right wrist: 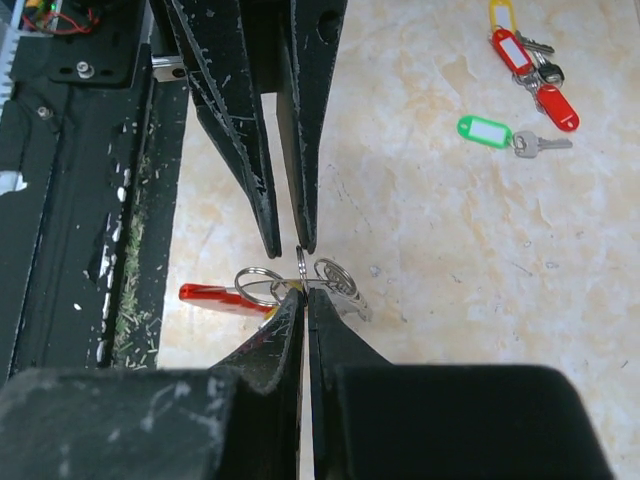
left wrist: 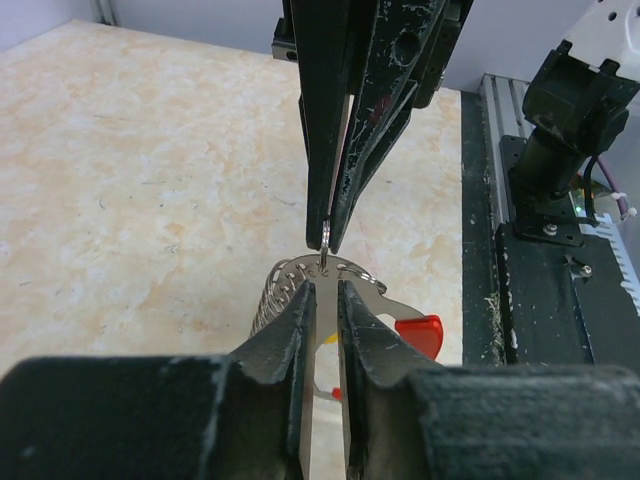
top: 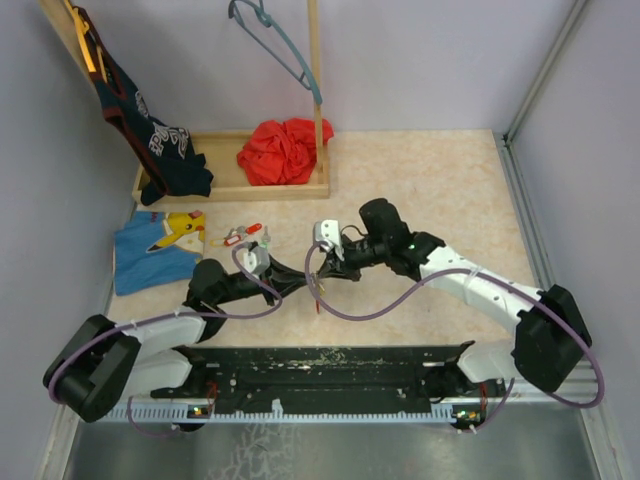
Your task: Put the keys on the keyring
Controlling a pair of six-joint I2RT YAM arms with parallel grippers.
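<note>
Honestly looks barely started: right gripper [right wrist: 304,292] clamped on the keyring [right wrist: 258,282], can't tell the left gripper's [right wrist: 293,248] grip, keys [right wrist: 553,106] loose on the surface [right wrist: 450,260].

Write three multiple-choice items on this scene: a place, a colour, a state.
1. Where do the loose keys lie? A in a drawer; B on the table beside the blue Pikachu cloth; C on a shelf.
2. The tag lying apart from the others is: A green; B blue; C white.
3. The right gripper is: A wide open; B out of view; C shut on the keyring.
1 B: the top view shows them by the cloth. 2 A: plainly green in the right wrist view. 3 C: its closed fingers pinch it.
</note>
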